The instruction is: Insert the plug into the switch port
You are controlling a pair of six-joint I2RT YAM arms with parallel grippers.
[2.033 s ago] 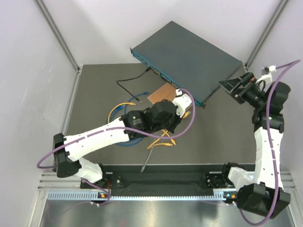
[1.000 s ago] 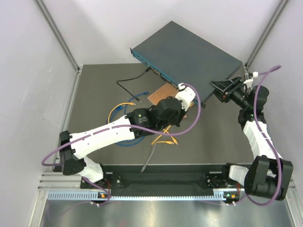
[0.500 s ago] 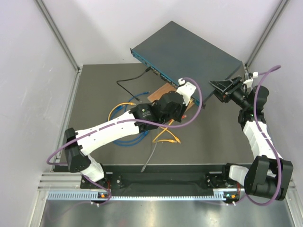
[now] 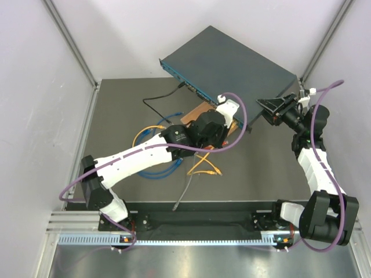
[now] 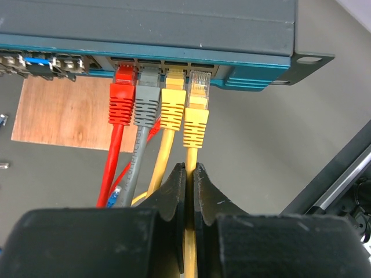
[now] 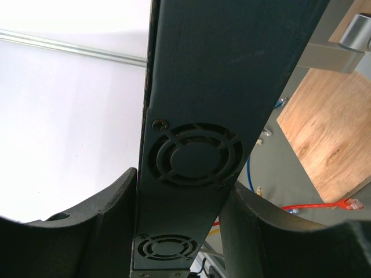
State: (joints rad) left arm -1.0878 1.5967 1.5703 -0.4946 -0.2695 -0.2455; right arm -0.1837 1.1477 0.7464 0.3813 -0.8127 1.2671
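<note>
Switch [image 4: 232, 66]: dark flat box at the far side of the table [image 4: 116, 104], with its socket row facing the arms.
Plug [image 5: 196, 119]: yellow, the rightmost of four in a row. We see its clear tip just outside a socket on the switch's front face.
Cable [image 5: 189, 155]: yellow, running from the plug down into the left gripper [image 5: 189, 174].
Left gripper: fingers pressed together on the cable, just below the plug.
Right gripper [image 6: 181, 186]: clamped across the switch's vented end, one finger on each side.
Neighbours: we count a red plug [image 5: 120, 104], a grey plug [image 5: 146, 104] and a second yellow plug [image 5: 172, 107] in the adjoining sockets.
Board [image 5: 64, 116]: brown wood, flat on the table below the switch's front.
</note>
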